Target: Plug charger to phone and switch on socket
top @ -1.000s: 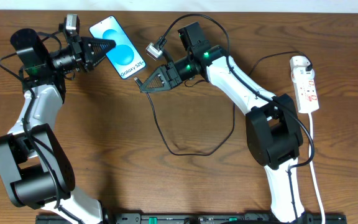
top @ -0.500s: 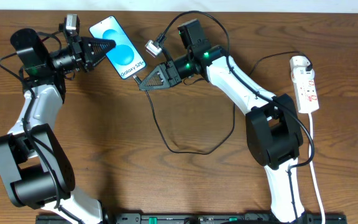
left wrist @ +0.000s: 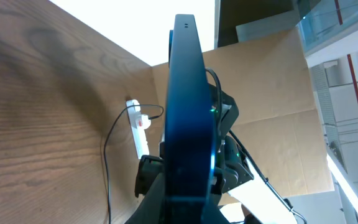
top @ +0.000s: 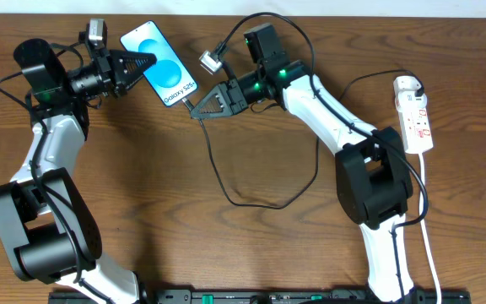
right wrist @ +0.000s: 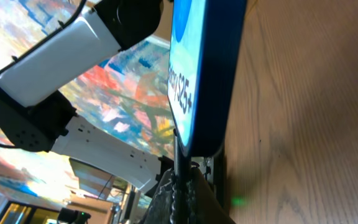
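Observation:
The phone (top: 160, 63), blue screen with "Galaxy S25+" text, is held off the table by my left gripper (top: 144, 62), which is shut on its upper-left end. In the left wrist view the phone (left wrist: 187, 112) shows edge-on between the fingers. My right gripper (top: 197, 108) is shut on the plug tip of the black charger cable (top: 218, 181) and holds it against the phone's bottom edge (right wrist: 204, 134). The cable (right wrist: 180, 165) runs up into that edge. The white socket strip (top: 415, 114) lies at the far right, with the adapter (top: 407, 84) in it.
The charger cable loops over the middle of the table. The strip's white cord (top: 424, 211) runs down the right side to the front edge. A camera with a cable is mounted by the right wrist.
My right gripper has moved a little up and right with the plug, closing onto the phone's bottom edge. The left arm and phone have held still.

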